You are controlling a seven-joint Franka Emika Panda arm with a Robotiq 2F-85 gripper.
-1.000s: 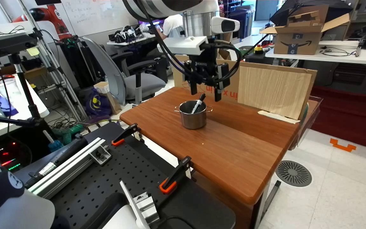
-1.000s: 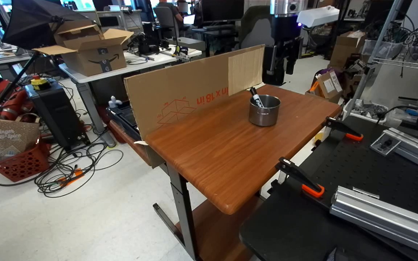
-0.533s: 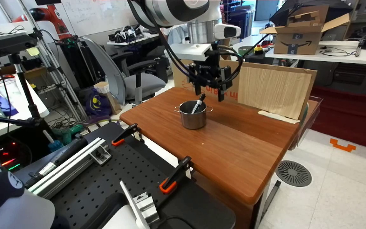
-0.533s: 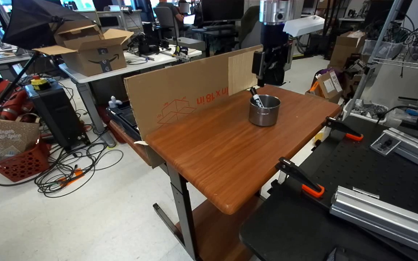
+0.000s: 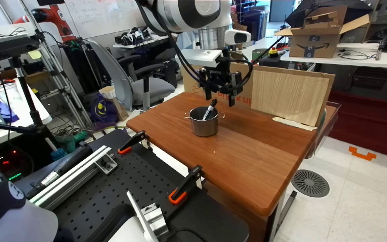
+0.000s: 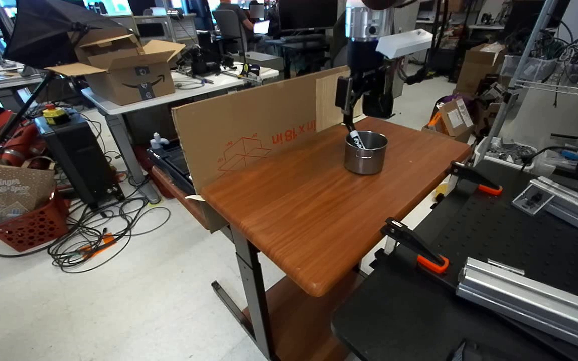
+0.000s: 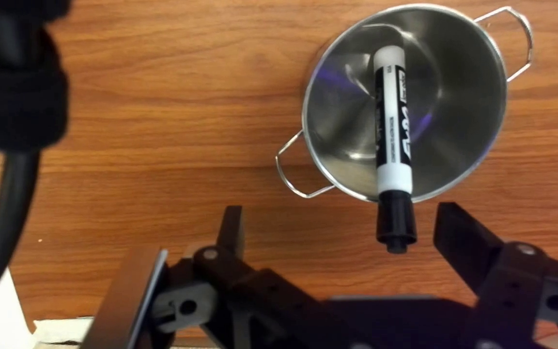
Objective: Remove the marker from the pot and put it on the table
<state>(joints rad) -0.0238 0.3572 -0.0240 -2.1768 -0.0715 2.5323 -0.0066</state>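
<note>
The marker [image 7: 394,131], white and black with a black cap, leans inside the grey metal pot [image 7: 472,102], its cap sticking out over the rim. Both exterior views show the marker [image 5: 208,112] [image 6: 357,140] in the pot [image 5: 204,128] [image 6: 364,161], which stands on the reddish-brown table [image 5: 247,161]. My gripper [image 7: 339,213] is open and empty. In the wrist view the cap lies between its fingers, nearer the right one, without visible contact. In an exterior view the gripper [image 5: 220,100] hangs above and behind the pot. In an exterior view a finger overlaps the cap.
A cardboard panel [image 6: 249,130] stands along the table's far edge. The pot has wire handles [image 7: 291,182] on two sides. Black clamps [image 5: 188,185] with orange pads sit at the near edge, beside the black perforated bench [image 5: 139,181].
My gripper has moved left in an exterior view and come closer over the pot and marker; it has also lowered slightly. It stays open. The pot and marker have not moved.
</note>
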